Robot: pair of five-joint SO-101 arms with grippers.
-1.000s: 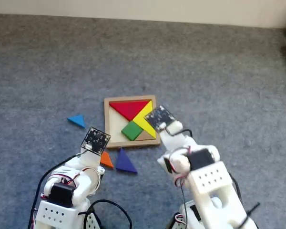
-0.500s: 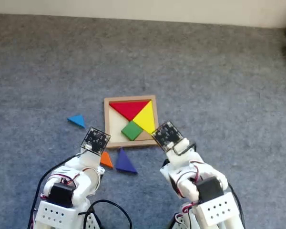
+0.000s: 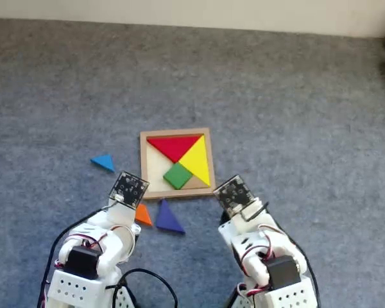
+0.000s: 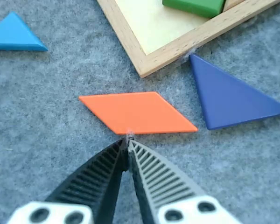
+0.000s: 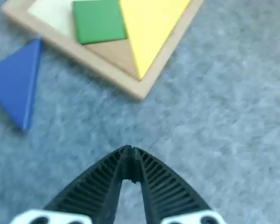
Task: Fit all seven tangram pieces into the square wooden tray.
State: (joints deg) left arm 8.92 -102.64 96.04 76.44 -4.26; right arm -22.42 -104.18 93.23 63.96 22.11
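Orange parallelogram (image 4: pixel 137 113) — flat on fuzzy grey carpet (image 4: pixel 42 140).

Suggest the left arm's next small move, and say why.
Probably open the left hand and ease it forward over the orange parallelogram to grip it. The hand is shut, with its tips right at the piece's near edge. The piece lies flat on the carpet just outside the tray, so it is not yet placed.
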